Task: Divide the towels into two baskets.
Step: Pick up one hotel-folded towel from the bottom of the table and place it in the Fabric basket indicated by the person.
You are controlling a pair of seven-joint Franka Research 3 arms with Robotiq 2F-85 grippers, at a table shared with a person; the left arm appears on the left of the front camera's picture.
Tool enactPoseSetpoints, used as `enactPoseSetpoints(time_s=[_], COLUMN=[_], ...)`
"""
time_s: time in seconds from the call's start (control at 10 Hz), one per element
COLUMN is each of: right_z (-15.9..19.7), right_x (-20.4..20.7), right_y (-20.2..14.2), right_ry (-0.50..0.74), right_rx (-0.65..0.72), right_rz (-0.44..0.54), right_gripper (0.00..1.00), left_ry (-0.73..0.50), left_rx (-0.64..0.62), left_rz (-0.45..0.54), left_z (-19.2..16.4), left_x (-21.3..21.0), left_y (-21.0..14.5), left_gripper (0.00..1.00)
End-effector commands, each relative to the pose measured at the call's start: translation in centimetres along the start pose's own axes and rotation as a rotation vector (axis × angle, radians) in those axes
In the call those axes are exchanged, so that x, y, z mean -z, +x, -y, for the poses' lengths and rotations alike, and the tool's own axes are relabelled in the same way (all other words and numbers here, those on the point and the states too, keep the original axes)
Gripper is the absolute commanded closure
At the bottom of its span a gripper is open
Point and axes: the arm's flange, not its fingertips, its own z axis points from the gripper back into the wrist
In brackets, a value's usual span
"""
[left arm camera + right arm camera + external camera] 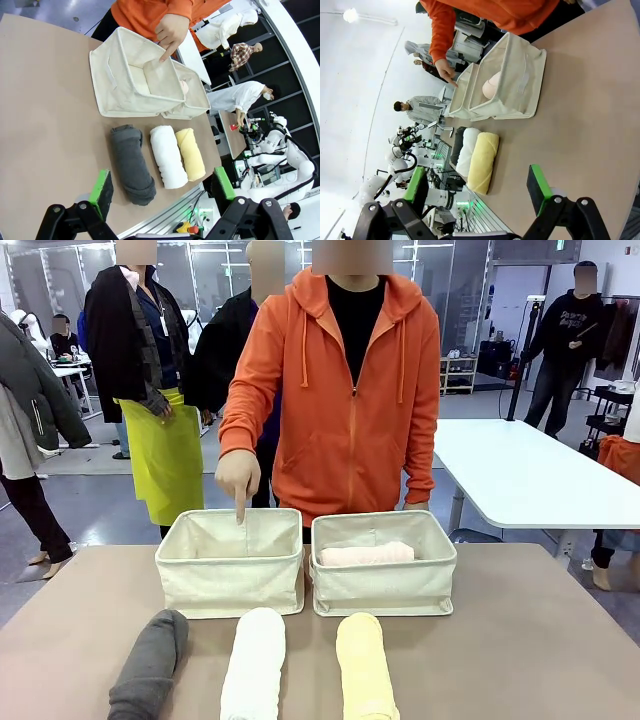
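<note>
Left gripper [162, 186] jaws wide, holding nothing, held off to the left of the towel row. Right gripper [477, 184] same: wide, empty, off to the side of the yellow towel [365, 670].

Person's hand [238, 478], upper centre-left of the front view, points one finger down into the left-hand basket [225, 585], which looks empty. Right-hand basket [385, 590] sits just beside it and has the pink towel [366, 554] lying in it. Grey towel [150, 665], white towel [253, 665] and the yellow one lie side by side on the table [540, 640], lower centre of frame, in front of the baskets.

Step in hand, as I judge it: pick a roll and drop it where the finger points. To do it well:
- take the roll across its middle, jaws spanning the thickness, so it doesn't unroll or sag
- grey is nearest the left arm, so it's the likely first pick
- lift clear of the soft rim and lower it lengthwise.

Hard to tell:
- near ends of all three rolls are cut off at the bottom edge of the front view
- the pink roll shows just above the rim
- can't tell if the fingertip touches the basket wall
- grey is mostly hidden behind white in the right wrist view.
</note>
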Motion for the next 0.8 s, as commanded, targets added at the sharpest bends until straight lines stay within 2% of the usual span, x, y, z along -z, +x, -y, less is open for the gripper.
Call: enactPoseSetpoints(time_s=[0.0,0.1,0.3,0.4,0.7], right_z=[-0.4,-0.4,-0.4,-0.4,-0.4], right_x=[0.0,0.0,0.0,0.0,0.0], right_y=[-0.2,-0.2,-0.2,-0.2,-0.2], right_ry=[-0.013,-0.013,-0.013,-0.013,-0.013], right_rx=[0.005,0.005,0.005,0.005,0.005], right_rz=[0.0,0.0,0.0,0.0,0.0], right_gripper=[0.0,0.0,0.0,0.0,0.0], left_ry=[0.08,0.154,0.266,0.255,0.366], left_rx=[0.09,0.13,0.142,0.168,0.211], left_rz=[-0.171,-0.316,-0.461,-0.542,-0.644], left_z=[2.3,3.6,4.8,4.8,5.3], left_x=[2.3,5.5,11.1,13.0,17.9], left_y=[-0.1,-0.4,-0.6,-1.0,-3.7], left_gripper=[0.0,0.0,0.0,0.0,0.0])
